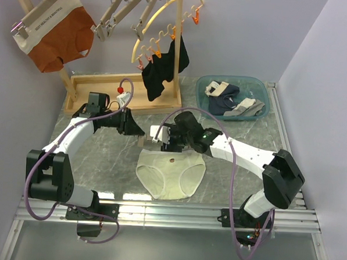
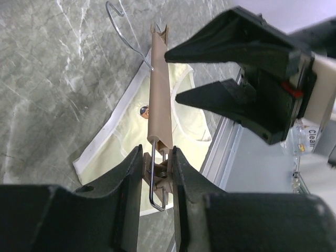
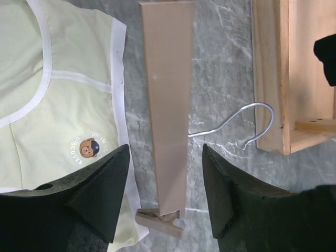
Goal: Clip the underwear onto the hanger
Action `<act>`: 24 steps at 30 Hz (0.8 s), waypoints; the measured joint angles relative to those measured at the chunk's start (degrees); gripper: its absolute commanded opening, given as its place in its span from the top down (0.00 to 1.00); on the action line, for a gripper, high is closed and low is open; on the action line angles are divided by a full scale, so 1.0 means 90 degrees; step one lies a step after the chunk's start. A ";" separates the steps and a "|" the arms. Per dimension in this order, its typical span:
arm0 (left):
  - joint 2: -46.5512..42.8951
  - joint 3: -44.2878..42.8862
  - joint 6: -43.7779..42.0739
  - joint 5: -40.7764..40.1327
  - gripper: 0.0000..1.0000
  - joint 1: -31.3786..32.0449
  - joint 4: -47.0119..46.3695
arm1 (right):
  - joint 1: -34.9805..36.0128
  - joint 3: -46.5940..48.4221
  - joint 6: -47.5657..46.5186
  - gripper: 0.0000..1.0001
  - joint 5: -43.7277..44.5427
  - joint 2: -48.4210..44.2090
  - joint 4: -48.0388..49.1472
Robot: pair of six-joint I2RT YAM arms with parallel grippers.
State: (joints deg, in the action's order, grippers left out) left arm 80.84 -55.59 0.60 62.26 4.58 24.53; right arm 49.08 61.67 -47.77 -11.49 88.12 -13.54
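Note:
The cream-yellow underwear (image 1: 171, 173) lies flat on the marble table, with a small bear print at its waistband (image 3: 86, 148). The light-wood hanger bar (image 2: 160, 94) is held in the air just beyond the waistband, its metal hook (image 3: 247, 118) pointing away. My left gripper (image 2: 157, 157) is shut on the wooden clip (image 2: 159, 176) at one end of the bar. My right gripper (image 3: 165, 157) is open, its jaws straddling the bar (image 3: 168, 105) near the other end's clip (image 3: 160, 220) without touching it. In the top view both grippers (image 1: 139, 131) (image 1: 161, 136) meet above the waistband and hide most of the hanger.
A wooden drying rack base (image 1: 105, 91) stands behind, holding rust-orange briefs (image 1: 59, 34), spare bar hangers (image 1: 124, 14), a yellow hoop with orange pegs (image 1: 161, 30) and a black garment (image 1: 164, 68). A teal basin (image 1: 265, 94) of clothes sits at back right.

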 measured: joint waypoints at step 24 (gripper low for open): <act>0.0272 -0.0002 -0.0323 0.0104 1.00 0.0000 0.0012 | -0.0350 0.0857 -0.0036 0.40 -0.1608 0.0520 -0.0471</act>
State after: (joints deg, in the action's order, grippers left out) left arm 83.29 -55.61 -2.31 63.20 4.58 24.64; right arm 45.93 69.38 -48.10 -25.96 92.79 -17.78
